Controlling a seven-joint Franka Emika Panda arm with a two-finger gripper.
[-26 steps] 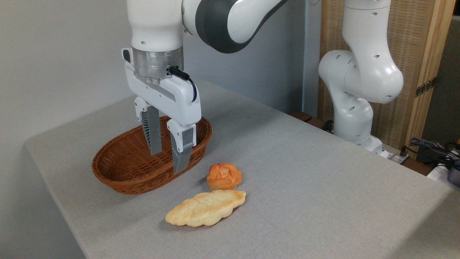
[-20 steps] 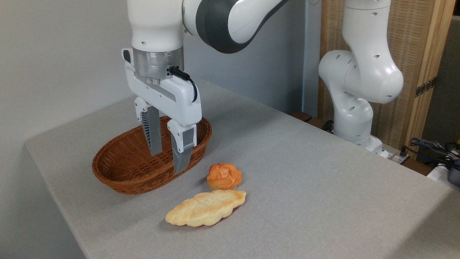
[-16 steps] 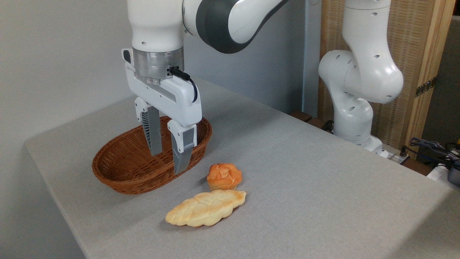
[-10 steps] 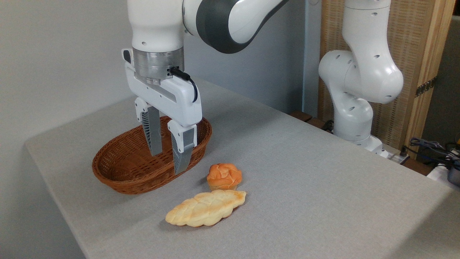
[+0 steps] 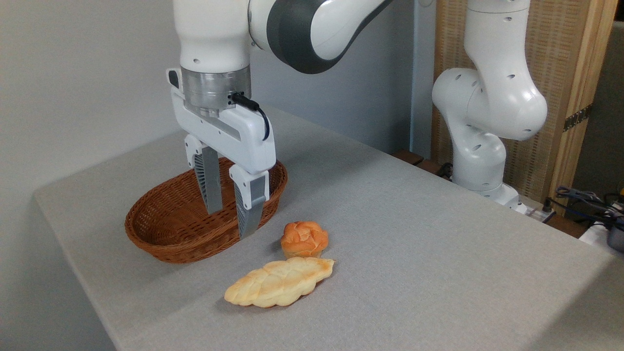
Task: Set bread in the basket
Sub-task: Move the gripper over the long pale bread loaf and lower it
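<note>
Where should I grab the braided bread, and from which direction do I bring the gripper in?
Probably from straight above, across the wide middle of the bread, fingers closing on its two long edges. It lies flat on the table, so only the edges offer purchase. The bun sits near its right end, so stay toward mid-loaf. The gripper is open, empty.

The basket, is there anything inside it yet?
No food shows inside the basket: only bare woven wicker. The open gripper hangs in front and hides a strip of it. The bread lies on the table, beside a small bun.
</note>
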